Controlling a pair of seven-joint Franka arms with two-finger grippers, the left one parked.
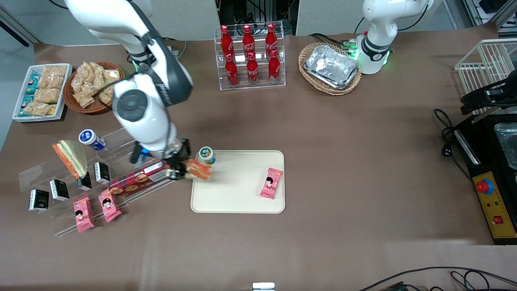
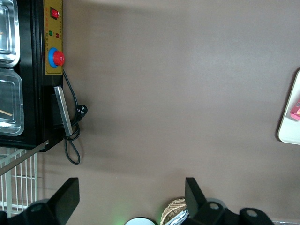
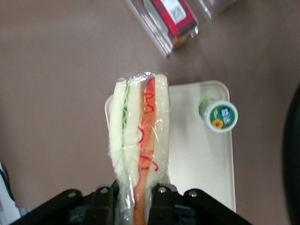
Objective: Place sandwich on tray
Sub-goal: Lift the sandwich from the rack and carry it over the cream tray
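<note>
Nearest the camera, you see two pink snack packets (image 1: 96,210) low on the clear stepped stand (image 1: 48,182), close to the table's (image 1: 343,242) near edge toward the working arm's end. One step up sit small black cartons (image 1: 59,190) and a long red biscuit box (image 1: 136,182).

Just farther in, near the middle of the table, you find the tray (image 1: 234,202), flat and cream-beige. A third pink packet (image 1: 271,183) lies on it near the side toward the parked arm, and a small green-lidded cup (image 1: 207,154) stands at the tray's corner farthest from the camera, on the working arm's side.

Your gripper (image 1: 181,169) hangs over the tray's edge on the working arm's side. Its fingers (image 3: 159,199) are closed on the sandwich (image 1: 198,169), pinching the wrapped wedge at one end. In the wrist view the sandwich (image 3: 139,145) juts out over the tray's rim (image 3: 220,86), clear of the surface.

Beside the stand's upper steps you see a taller triangular sandwich (image 1: 72,158) and a white bottle (image 1: 92,140).

Along the table's edge farthest from the camera stand the cola bottles (image 1: 250,54), a basket of foil trays (image 1: 330,68) and baskets of snacks (image 1: 91,87).
</note>
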